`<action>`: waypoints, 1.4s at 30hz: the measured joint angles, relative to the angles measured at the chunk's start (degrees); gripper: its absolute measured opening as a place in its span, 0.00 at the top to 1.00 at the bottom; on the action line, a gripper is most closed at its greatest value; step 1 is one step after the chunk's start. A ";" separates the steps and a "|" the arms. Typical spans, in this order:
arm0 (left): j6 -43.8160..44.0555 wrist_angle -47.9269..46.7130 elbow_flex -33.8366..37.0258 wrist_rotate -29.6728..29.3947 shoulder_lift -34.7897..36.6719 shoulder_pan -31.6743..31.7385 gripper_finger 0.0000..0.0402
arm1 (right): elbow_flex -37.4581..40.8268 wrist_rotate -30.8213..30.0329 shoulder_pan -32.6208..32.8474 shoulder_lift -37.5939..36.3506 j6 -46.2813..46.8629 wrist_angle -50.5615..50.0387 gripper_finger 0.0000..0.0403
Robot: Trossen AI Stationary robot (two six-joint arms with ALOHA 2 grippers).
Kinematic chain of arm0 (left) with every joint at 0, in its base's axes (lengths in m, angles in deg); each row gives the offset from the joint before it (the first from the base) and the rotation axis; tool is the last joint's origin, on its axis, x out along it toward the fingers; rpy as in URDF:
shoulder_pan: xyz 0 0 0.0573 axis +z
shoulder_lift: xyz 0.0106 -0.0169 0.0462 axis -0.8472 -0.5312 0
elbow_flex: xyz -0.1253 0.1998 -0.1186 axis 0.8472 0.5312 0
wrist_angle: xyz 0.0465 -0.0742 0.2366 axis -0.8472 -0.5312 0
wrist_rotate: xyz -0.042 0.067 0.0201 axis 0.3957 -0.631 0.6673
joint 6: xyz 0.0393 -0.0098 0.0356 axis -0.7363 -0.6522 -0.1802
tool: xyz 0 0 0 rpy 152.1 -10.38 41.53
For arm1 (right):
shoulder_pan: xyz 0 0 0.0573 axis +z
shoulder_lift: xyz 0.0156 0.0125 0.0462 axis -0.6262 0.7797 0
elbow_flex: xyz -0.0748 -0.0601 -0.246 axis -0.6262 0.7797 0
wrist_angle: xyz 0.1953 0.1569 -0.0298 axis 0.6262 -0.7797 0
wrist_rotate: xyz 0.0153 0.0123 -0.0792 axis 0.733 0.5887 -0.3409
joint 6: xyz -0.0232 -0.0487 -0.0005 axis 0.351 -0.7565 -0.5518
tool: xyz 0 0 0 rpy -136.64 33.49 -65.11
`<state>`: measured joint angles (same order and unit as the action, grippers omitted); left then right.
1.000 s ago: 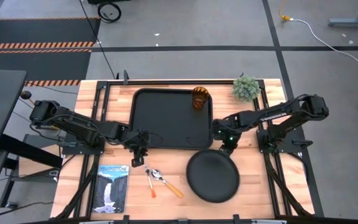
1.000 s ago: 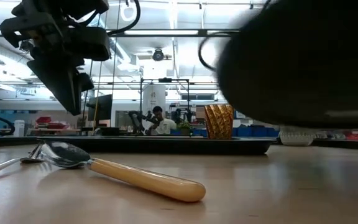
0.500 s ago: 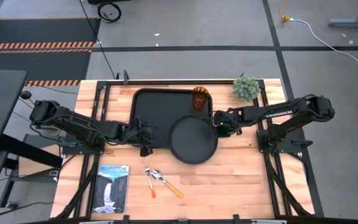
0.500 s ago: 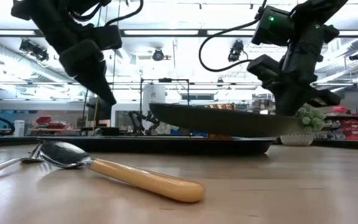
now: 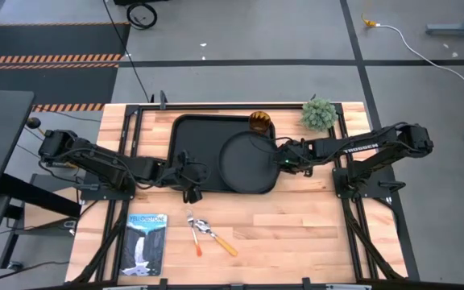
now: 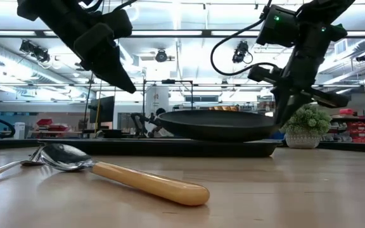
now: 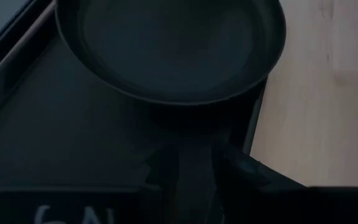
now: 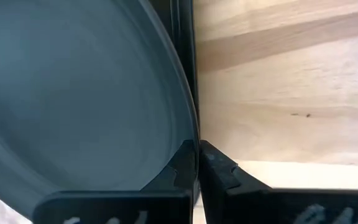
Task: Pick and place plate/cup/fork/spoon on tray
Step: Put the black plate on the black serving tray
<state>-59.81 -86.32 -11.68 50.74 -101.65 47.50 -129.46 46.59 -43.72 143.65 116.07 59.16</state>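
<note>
Over the right half of the tray (image 5: 192, 153) you now have the plate (image 5: 246, 161), gripped at its right rim by the right gripper (image 5: 283, 158); half a second ago it hung lower toward the tray's near-right corner, partly off the rim. In the low view the plate (image 6: 217, 124) sits just above the tray (image 6: 138, 147), level, with the right gripper (image 6: 282, 113) clenched on its edge. The left gripper (image 5: 190, 187) has shifted slightly, hovering at the tray's near-left edge; its fingers are partly open. The cup (image 5: 258, 120) stands in the tray's far-right corner. The spoon (image 5: 216, 237) and fork (image 5: 193, 236) lie on the table (image 5: 312, 234), beside a booklet (image 5: 146, 242).
</note>
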 joint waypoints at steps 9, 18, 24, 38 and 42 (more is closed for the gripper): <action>-0.20 0.30 0.02 0.00 0.00 0.00 0.74 | -0.04 1.93 0.07 1.96 -0.20 4.43 0.96; -0.17 0.31 0.01 0.00 -0.01 0.00 0.74 | -0.04 3.98 -0.41 8.06 -0.89 11.94 0.94; -0.15 0.24 0.02 0.06 -0.01 0.00 0.74 | -0.05 2.90 -0.55 9.44 -1.41 13.32 0.92; -0.13 0.28 0.02 2.62 -0.02 -0.02 0.74 | -0.07 4.75 -3.32 4.55 -18.53 12.45 0.71; -0.11 0.28 0.02 2.45 0.00 0.00 0.74 | -0.07 10.05 -4.89 4.52 -29.56 12.25 0.67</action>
<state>-59.92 -86.04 -11.66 53.19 -101.65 47.50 -129.53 56.64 -48.61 148.18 86.51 71.41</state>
